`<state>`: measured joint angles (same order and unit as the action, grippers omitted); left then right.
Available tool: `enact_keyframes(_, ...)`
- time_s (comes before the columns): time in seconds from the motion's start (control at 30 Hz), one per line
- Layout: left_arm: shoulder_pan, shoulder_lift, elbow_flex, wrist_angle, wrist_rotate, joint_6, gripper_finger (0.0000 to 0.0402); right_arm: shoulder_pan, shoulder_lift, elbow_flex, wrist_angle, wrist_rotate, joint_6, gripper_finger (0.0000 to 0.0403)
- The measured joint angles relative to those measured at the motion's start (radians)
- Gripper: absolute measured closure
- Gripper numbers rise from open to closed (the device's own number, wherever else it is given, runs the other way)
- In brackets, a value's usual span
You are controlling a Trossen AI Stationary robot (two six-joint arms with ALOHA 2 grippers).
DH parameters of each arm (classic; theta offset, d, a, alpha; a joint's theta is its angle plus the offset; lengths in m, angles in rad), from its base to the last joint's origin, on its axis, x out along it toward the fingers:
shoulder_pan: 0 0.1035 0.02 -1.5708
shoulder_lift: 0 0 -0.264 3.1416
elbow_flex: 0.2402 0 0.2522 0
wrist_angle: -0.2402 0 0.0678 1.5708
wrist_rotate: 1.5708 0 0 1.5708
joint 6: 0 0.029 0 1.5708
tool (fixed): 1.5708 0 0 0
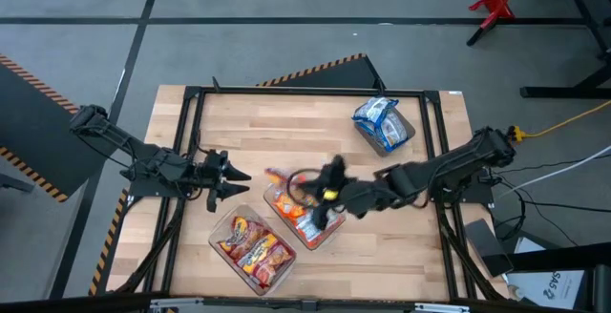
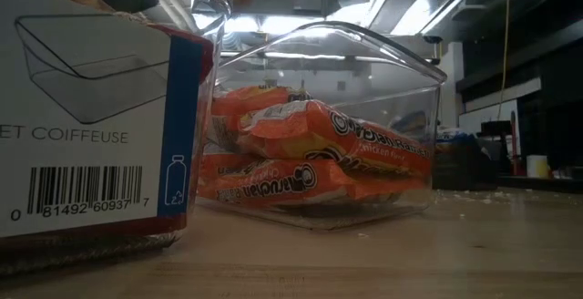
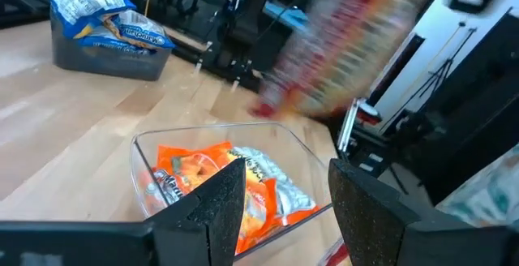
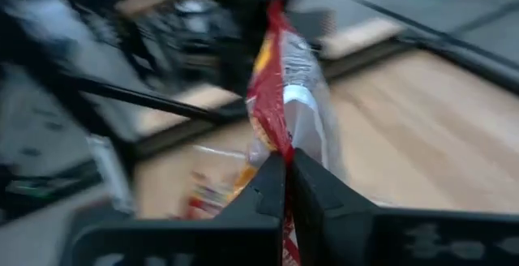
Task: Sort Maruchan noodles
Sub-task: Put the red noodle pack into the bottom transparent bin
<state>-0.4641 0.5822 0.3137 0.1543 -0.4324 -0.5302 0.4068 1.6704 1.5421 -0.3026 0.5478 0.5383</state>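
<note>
1. Right wrist view: right gripper [image 4: 285,173] clamped tight on the edge of a red packet [image 4: 285,79], held upright above the wood table [image 4: 422,120].
2. Seen from above: right arm [image 1: 439,170] stretched high across the table from the right edge toward the middle, gripper over the clear tub [image 1: 304,216] of orange packets [image 1: 286,203].
3. Left gripper [image 1: 229,175] parked just left of that tub, fingers [image 3: 212,209] spread apart, holding nothing.
4. Red packets [image 1: 253,246] filling a second clear tub [image 1: 221,229] at the front; blue packets [image 1: 382,122] heaped in the grey tub [image 1: 393,143] toward the back right.
</note>
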Motion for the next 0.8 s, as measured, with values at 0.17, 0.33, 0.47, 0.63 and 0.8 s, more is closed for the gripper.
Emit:
enact_keyframes(0.17,0.000,-0.052,0.000,-0.002,0.000,-0.014,0.0230,0.026,0.140,-0.001,0.359,-0.103,-0.041,0.0403)
enact_keyframes(0.33,0.000,-0.119,0.000,-0.004,-0.012,-0.013,0.0230,0.034,0.294,0.009,0.657,-0.181,-0.033,0.0403)
enact_keyframes(0.47,0.000,-0.168,0.000,-0.002,-0.013,-0.013,0.0230,0.032,0.404,0.078,0.728,-0.181,-0.022,0.0403)
enact_keyframes(0.63,0.000,-0.204,0.000,-0.005,-0.013,-0.013,0.0230,0.032,0.540,0.201,0.725,-0.204,-0.020,0.0403)
enact_keyframes(0.8,0.000,-0.223,0.000,-0.005,-0.012,-0.013,0.0230,0.032,0.642,0.308,0.724,-0.218,-0.020,0.0403)
